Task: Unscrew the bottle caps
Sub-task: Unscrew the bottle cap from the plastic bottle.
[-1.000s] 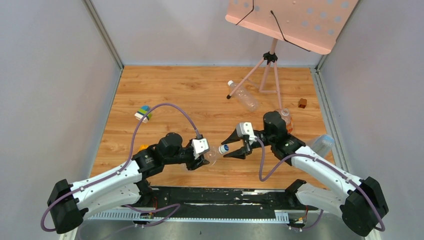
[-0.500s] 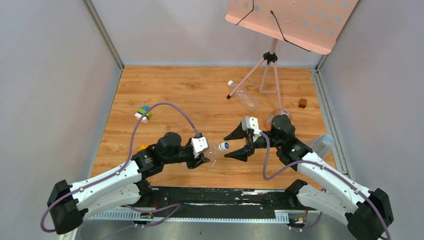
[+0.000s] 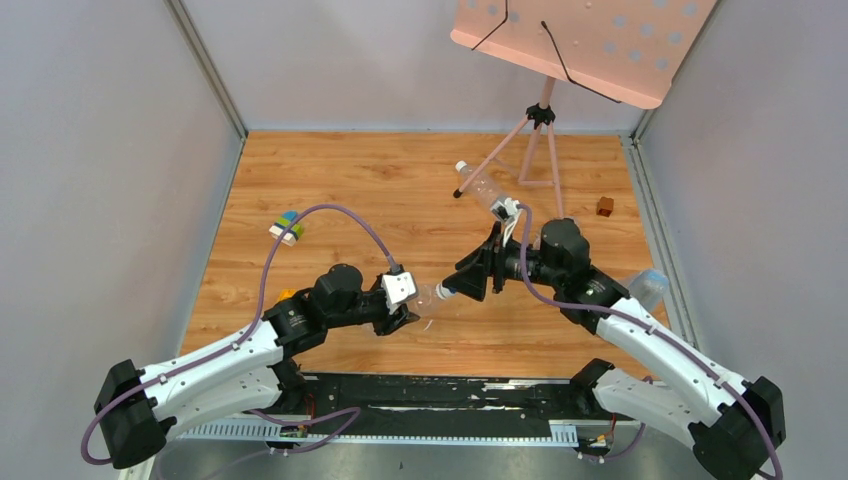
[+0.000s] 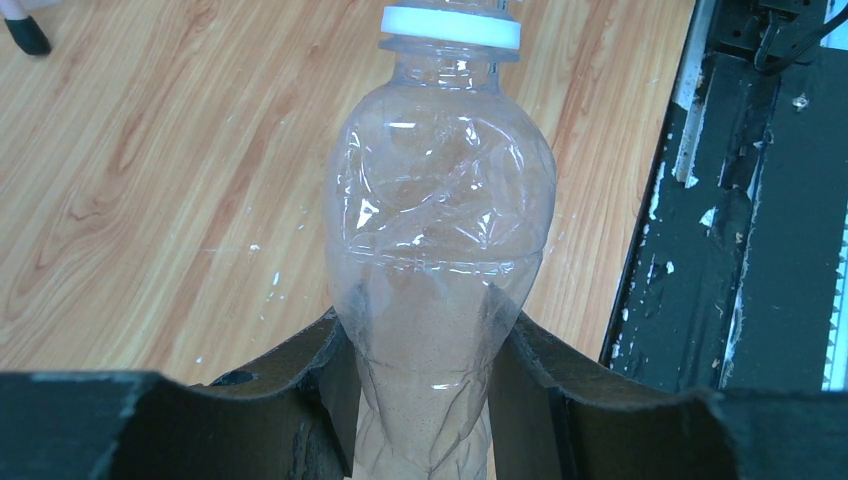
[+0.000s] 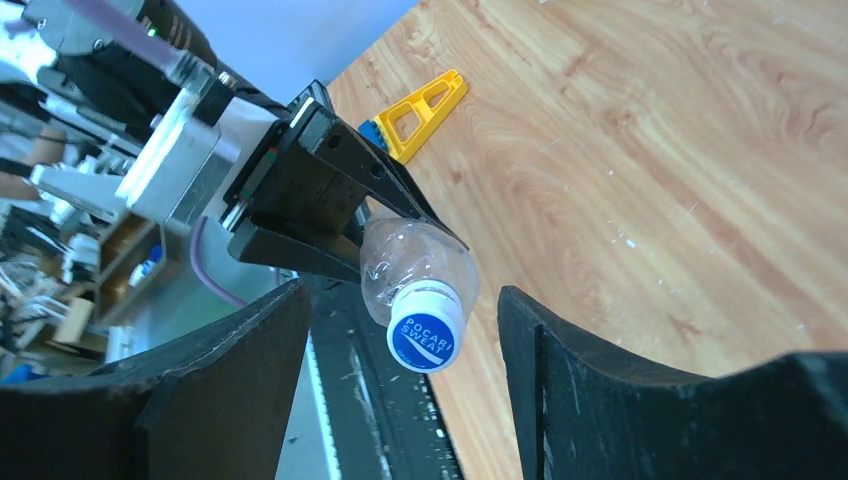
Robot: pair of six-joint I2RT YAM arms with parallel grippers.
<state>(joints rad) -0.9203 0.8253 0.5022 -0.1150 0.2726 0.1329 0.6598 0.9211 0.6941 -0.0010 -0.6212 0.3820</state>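
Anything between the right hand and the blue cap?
Nothing visible. The blue cap faces the right hand squarely, in the gap between its open fingers, untouched. The left hand only clamps the bottle lower down, clear of the cap.

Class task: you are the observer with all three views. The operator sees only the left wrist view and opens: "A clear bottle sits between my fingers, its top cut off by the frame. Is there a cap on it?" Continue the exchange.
Observer: Yes. The right wrist view shows a blue cap on the bottle, lettered Pocari Sweat.
Operator: Is the other arm gripping it?
Observer: No. The right gripper is open, with one finger on each side of the cap and neither touching it.
Operator: Any other bottles?
Observer: The top view shows a second bottle lying by the pink tripod, with its white cap on.
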